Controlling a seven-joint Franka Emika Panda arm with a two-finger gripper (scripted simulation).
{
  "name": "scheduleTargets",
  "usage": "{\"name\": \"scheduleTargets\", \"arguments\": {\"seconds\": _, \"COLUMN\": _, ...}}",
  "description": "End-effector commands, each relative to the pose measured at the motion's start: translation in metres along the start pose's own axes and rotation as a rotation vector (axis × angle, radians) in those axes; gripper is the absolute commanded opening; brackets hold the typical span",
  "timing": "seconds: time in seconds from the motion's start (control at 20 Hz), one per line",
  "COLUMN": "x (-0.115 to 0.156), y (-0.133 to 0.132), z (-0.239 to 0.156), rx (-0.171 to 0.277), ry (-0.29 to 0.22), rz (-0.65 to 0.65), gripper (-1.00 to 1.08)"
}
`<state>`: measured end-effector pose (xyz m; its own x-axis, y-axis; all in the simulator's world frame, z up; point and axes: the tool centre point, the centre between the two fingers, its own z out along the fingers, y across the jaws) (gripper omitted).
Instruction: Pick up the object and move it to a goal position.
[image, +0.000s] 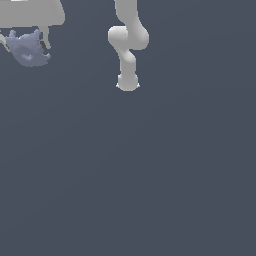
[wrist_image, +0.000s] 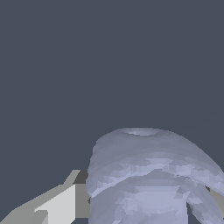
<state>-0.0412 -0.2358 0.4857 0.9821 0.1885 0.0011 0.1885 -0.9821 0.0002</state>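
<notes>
The object is a small pale lavender-blue lump with short prongs, at the upper left corner of the exterior view. My white gripper is shut on it, with one finger on its right side and the other at the frame's left edge. In the wrist view the object fills the space between the fingers, its rounded ridged surface facing the camera. The gripper's body is cut off by the exterior view's top edge. No goal position shows in either view.
The arm's white links and base stand at the top middle of the exterior view. A plain dark grey floor fills everything else.
</notes>
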Motion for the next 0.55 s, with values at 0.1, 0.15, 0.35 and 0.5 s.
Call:
{"name": "scheduleTargets", "arguments": {"seconds": 0.1, "x": -0.004, "y": 0.007, "z": -0.015, "rx": 0.0, "ry": -0.001, "rz": -0.001, "gripper": -1.0}}
{"name": "scheduleTargets", "arguments": {"seconds": 0.15, "x": -0.004, "y": 0.008, "z": -0.017, "rx": 0.0, "ry": -0.001, "rz": -0.001, "gripper": -1.0}}
{"name": "scheduleTargets", "arguments": {"seconds": 0.35, "x": -0.005, "y": 0.01, "z": -0.021, "rx": 0.0, "ry": -0.001, "rz": -0.001, "gripper": -1.0}}
{"name": "scheduleTargets", "arguments": {"seconds": 0.5, "x": -0.005, "y": 0.011, "z": -0.022, "rx": 0.0, "ry": -0.001, "rz": -0.001, "gripper": -1.0}}
